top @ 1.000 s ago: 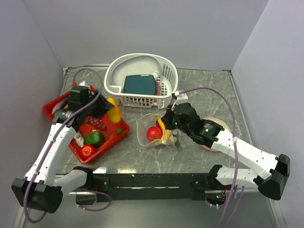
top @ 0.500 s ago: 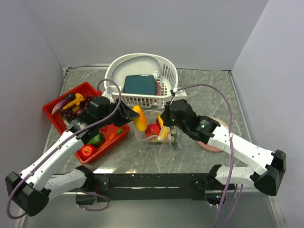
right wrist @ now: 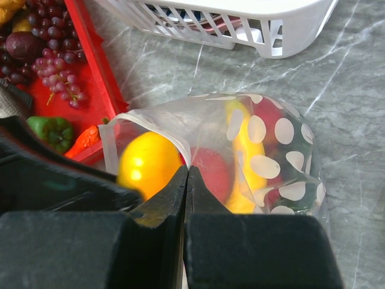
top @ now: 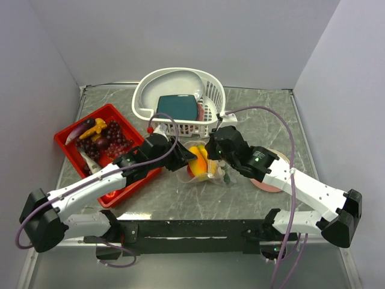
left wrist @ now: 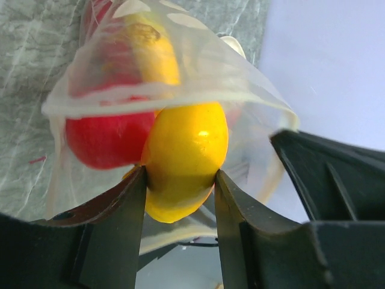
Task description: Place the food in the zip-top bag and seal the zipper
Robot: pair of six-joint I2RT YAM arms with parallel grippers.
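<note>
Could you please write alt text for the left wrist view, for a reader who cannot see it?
The left pincer grips a glossy yellow toy fruit at the open mouth of the clear zip-top bag, which holds a red tomato and another yellow piece.

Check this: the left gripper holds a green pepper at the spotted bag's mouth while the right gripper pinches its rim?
No: the left wrist view shows the left gripper holding a yellow fruit, not a green pepper, at the mouth of the zip-top bag. The right gripper pinches the rim.
</note>
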